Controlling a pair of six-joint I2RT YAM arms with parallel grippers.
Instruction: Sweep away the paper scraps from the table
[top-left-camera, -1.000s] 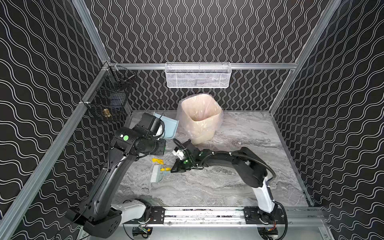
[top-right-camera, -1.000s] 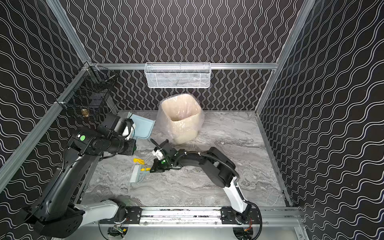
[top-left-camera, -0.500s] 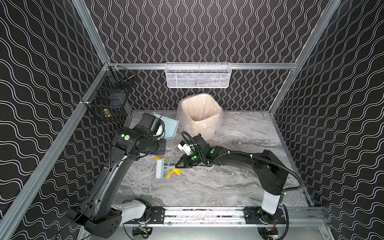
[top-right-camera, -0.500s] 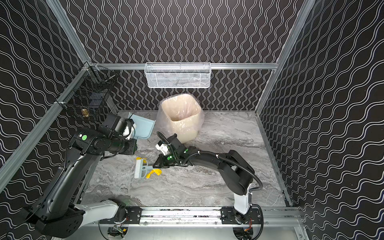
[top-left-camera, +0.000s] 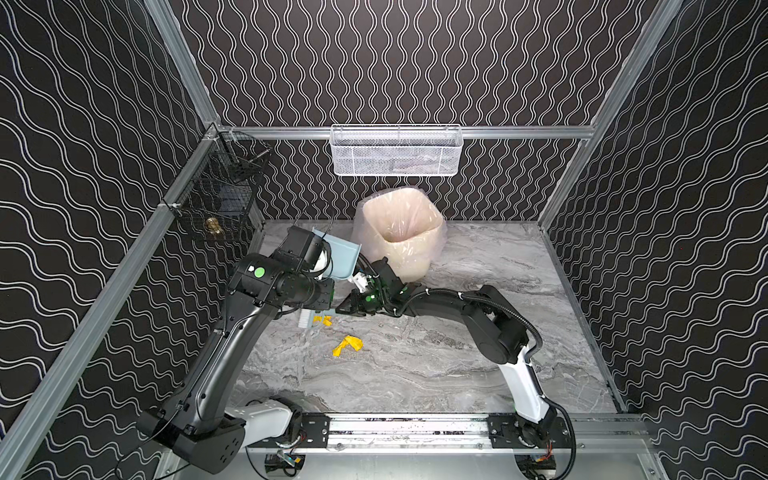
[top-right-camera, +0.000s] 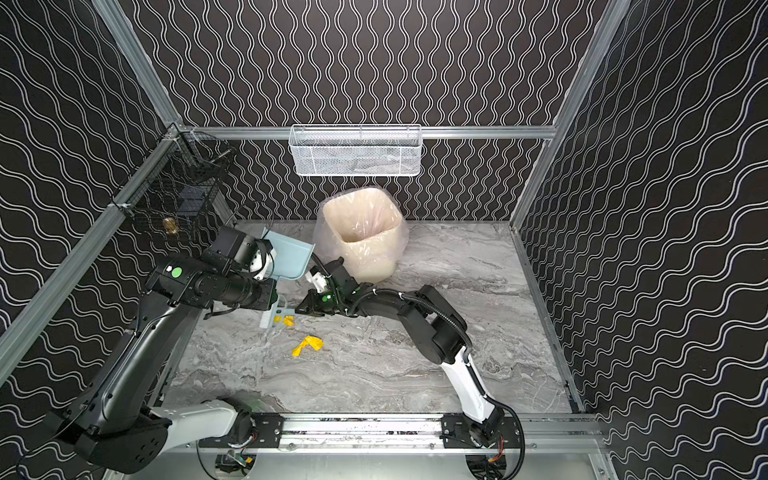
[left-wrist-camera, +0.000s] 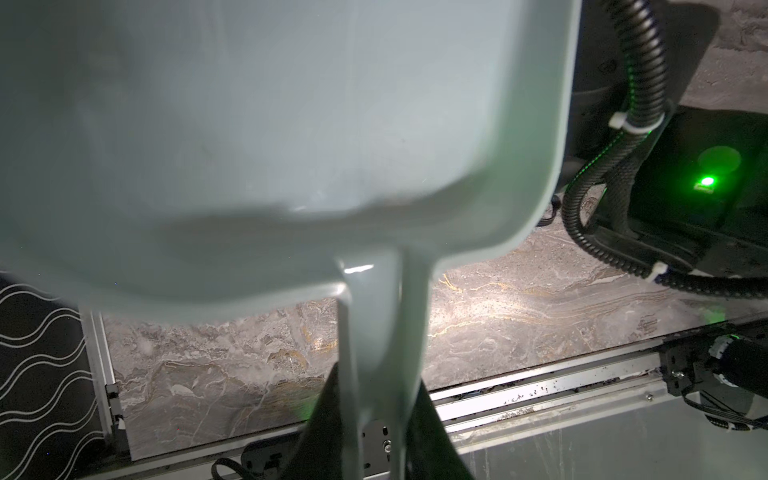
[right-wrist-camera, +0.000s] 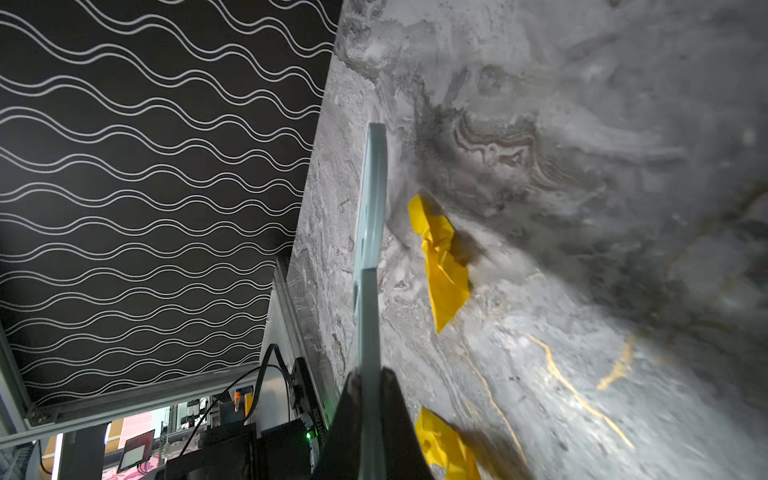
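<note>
The right gripper (right-wrist-camera: 370, 386) has its fingers (right-wrist-camera: 395, 399) pinched tight on the thin handle of the pale blue brush (right-wrist-camera: 372, 199). The brush runs straight out from the fingertips, low over the table (right-wrist-camera: 582, 124). Whether its bristles touch the surface I cannot tell.

Two yellow paper scraps (right-wrist-camera: 442, 266) show in the right wrist view, both on the same side of the brush. One lies just beside it, past the fingertips and about halfway along its length. That scrap's long axis runs nearly parallel to the brush, with a pointed end turned back toward the fingers. The other sits close by the fingers and is cut off by the frame edge.

In both top views small yellow bits (top-left-camera: 322, 320) lie just ahead of the right fingertips, next to the brush head. A larger scrap (top-left-camera: 348, 345) lies apart from the fingers on open table, toward the front rail. Its long axis slants, one end toward the rail and the other toward the right arm.

The left gripper (left-wrist-camera: 376, 386) has its fingers (left-wrist-camera: 432, 432) closed on the handle of the dustpan (left-wrist-camera: 291, 124). The handle leaves the fingertips straight and the pan widens beyond them. In both top views the pan is raised between the left wrist and the lined bin (top-left-camera: 399, 232).
</note>
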